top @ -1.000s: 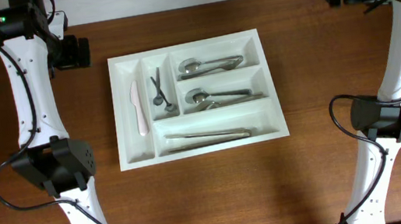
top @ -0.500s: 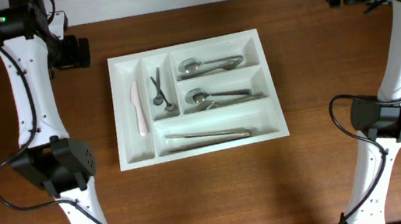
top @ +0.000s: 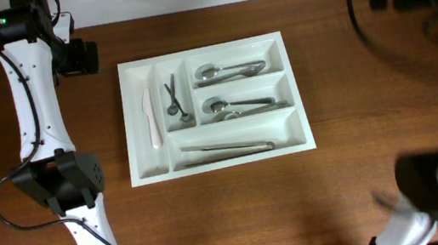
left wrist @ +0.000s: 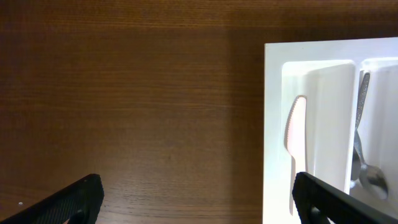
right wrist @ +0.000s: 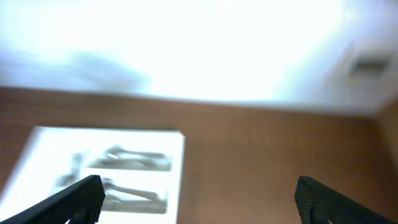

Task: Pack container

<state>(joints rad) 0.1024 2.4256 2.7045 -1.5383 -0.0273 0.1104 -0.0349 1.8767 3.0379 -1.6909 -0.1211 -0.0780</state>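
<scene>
White container [top: 143, 163], left claw [left wrist: 196, 199] gaping, empty, pointing down beside it, right claw [right wrist: 198, 198] gaping, empty, tilted upward, blurred

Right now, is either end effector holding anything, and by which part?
Nothing is held. The left end effector is open, off to the side of the tray; the right end effector is open too, with nothing between its fingers.

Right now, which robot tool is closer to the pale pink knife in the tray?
Left. The left tool hovers open just outside the tray, on the side where the knife lies. The right tool, blurred, is far off past the tray's opposite side.
</scene>
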